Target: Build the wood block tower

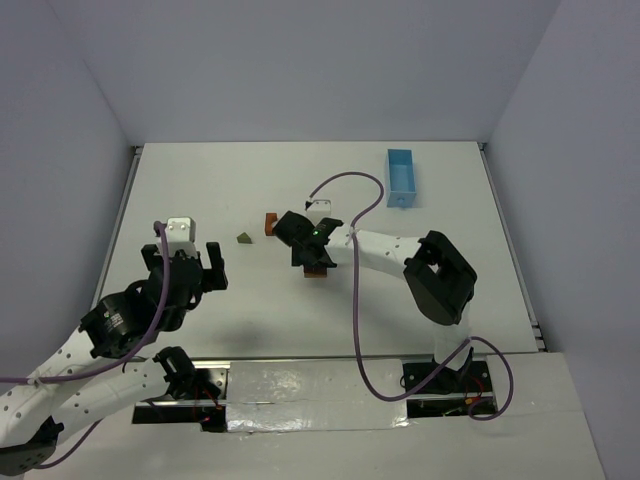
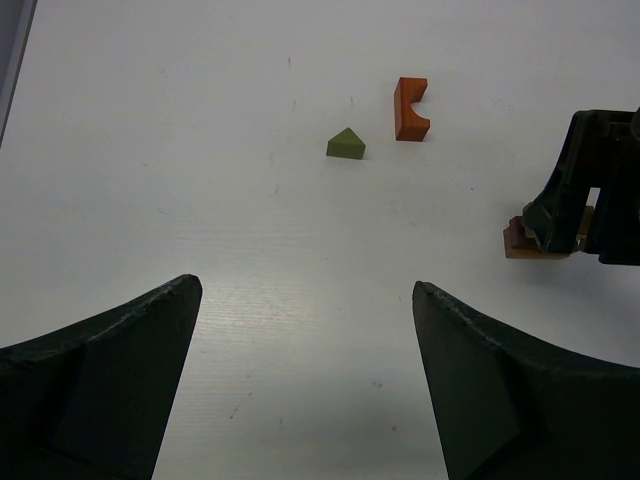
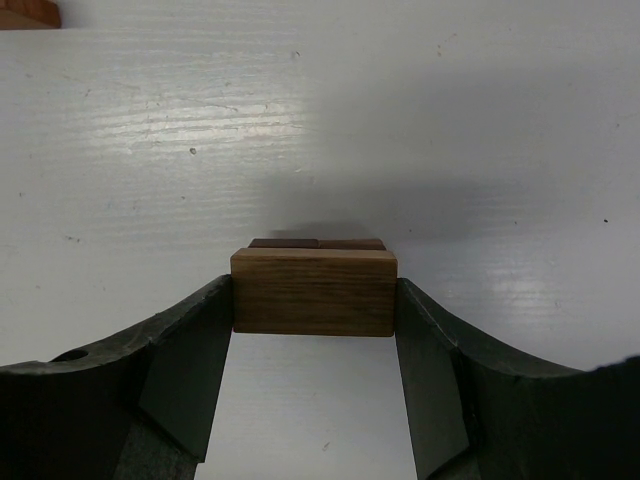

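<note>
Centrally on the table (image 1: 200, 180), the right gripper (image 1: 312, 256) is clamped on a brown block (image 3: 313, 292). In the right wrist view its fingers (image 3: 195, 340) are pressed against both short ends of the block. Two darker blocks (image 3: 316, 243) are seen just past its far edge, touching it; whether it rests upon them cannot be told. From above, that block is mostly hidden by the gripper. The orange arch (image 2: 411, 110) and the olive-green triangle (image 2: 346, 145) are shown most clearly by the left wrist view, lying loose near each other with the arch close to the right gripper. The left gripper (image 2: 305, 300) is spread wide, with nothing between its jaws. A light-blue tray (image 1: 402, 178) is seen only from above, at the far right.
</note>
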Controlling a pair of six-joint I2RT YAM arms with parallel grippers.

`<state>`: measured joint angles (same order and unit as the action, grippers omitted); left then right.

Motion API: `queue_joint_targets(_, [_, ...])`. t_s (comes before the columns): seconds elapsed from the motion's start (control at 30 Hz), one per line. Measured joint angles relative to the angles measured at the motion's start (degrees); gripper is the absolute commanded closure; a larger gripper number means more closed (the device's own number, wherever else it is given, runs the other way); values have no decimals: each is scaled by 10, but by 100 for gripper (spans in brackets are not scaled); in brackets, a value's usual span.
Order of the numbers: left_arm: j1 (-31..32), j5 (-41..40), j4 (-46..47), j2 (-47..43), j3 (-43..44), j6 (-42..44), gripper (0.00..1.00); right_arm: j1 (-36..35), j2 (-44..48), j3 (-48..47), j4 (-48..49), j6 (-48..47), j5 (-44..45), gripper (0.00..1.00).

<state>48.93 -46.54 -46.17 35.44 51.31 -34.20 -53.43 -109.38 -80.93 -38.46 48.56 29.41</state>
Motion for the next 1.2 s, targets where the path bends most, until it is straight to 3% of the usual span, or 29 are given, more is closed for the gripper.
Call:
queue_joint_targets(0.33, [0,5,4,2,0,11,1,0,0,0,7,0,-2,59])
queue_joint_targets(0.5, [0,8,4,5,0,12,1,0,0,0,12,0,-3,51])
queue_joint_targets(1.2, [0,16,9,8,0,13,0,0,-2,17,17,0,-10,49])
